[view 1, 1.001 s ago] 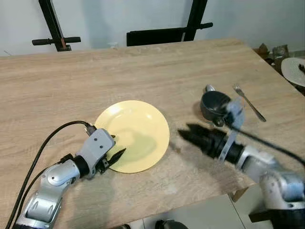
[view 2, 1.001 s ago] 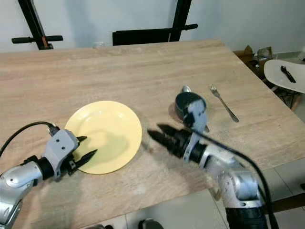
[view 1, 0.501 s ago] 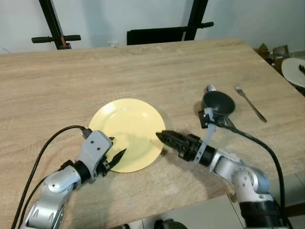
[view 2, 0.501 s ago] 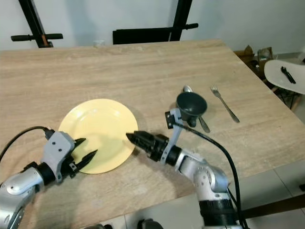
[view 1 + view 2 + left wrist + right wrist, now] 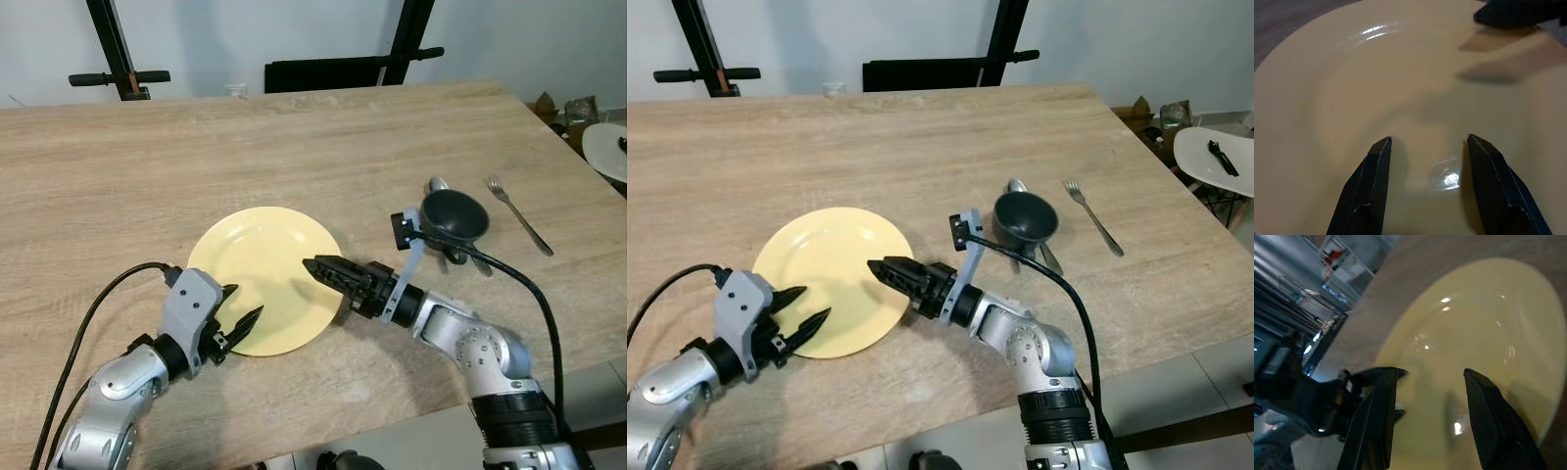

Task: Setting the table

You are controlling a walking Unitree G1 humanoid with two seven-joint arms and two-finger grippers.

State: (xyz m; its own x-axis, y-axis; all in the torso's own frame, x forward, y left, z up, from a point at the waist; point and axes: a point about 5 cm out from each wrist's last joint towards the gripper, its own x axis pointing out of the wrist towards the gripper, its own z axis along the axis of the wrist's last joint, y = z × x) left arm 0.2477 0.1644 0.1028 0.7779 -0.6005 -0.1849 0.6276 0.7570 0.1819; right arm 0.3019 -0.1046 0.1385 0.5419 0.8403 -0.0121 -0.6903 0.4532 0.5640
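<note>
I see the yellow plate flat on the table. My left gripper gapes empty at its seven o'clock rim; my right gripper, fingers parted, holding nothing, reaches over its three o'clock edge.

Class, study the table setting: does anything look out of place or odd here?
Yes. The spoon lies mostly hidden under the dark bowl, and the fork sits apart from the yellow plate, beyond the bowl. Nothing looks spilled or broken.
</note>
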